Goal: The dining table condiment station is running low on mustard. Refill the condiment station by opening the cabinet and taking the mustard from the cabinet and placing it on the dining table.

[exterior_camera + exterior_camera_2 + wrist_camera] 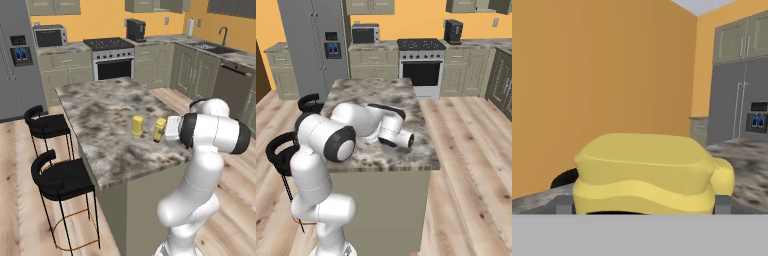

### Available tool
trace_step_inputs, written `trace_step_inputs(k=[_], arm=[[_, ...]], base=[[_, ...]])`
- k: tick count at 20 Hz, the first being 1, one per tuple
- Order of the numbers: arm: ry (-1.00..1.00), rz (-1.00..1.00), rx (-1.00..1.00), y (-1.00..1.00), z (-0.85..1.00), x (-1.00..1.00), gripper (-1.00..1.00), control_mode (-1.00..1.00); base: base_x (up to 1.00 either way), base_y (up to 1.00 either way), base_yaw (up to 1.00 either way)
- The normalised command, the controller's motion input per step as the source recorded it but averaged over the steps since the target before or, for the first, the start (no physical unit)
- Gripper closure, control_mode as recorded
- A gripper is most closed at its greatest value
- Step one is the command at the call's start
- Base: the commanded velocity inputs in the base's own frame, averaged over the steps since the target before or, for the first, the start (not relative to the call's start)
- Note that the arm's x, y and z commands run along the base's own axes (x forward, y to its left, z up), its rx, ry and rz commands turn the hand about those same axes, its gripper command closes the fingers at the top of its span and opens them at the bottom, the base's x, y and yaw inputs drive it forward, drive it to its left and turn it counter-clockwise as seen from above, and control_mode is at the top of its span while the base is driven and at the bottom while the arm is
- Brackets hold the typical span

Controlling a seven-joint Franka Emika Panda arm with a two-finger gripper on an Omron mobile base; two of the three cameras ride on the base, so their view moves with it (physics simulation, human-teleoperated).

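1. The white arm (pixel 200 200) rises at the near end of the island and bends forward over the marble tabletop (pixel 105 115).
2. Its end effector (pixel 167 128) holds the mustard (pixel 159 129) just above the tabletop near the right edge. The fingers rest against the bottle, one on each side.
3. From the hand view the mustard (pixel 647 175) sits very close in front, with a grey fingertip (pixel 564 204) against its lower corner on either side.
4. A plain yellow container (pixel 137 125) stands upright just beside the mustard, to its left, apart from it.
5. Two black stools (pixel 62 175) stand along the left side of the island, on the wooden floor (pixel 20 210).
6. Past the island, a steel stove (pixel 112 60) sits against the far wall, between low cabinets.
7. A microwave (pixel 50 36) rests on the counter left of the stove, and a dark coffee machine (pixel 135 30) to its right.
8. A grey fridge (pixel 15 55) stands at the far left; a sink (pixel 215 47) with a dark tap sits at the far right.
9. Wall cabinets (pixel 52 7) hang on the orange wall; their doors look closed.
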Motion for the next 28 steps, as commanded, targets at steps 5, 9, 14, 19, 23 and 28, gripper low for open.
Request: trace_step_inputs(k=[5,9,14,19,23,28], arm=[[0.00,0.00,0.00,-0.08,-0.34,0.24,1.00,-1.00],[0.00,0.00,0.00,-0.01,-0.32,0.29,1.00,-1.00],[0.00,0.00,0.00,0.00,-0.30,0.39,1.00,-1.00],[0.00,0.00,0.00,0.00,-0.27,0.42,1.00,-1.00],[-0.01,0.00,0.00,0.00,-0.25,0.46,1.00,-1.00],[-0.03,0.00,0.00,0.00,-0.24,0.46,1.00,-1.00]], base=[[0.00,0.00,0.00],[0.00,0.00,0.00],[0.00,0.00,0.00],[0.00,0.00,0.00],[0.00,0.00,0.00],[0.00,0.00,0.00]])
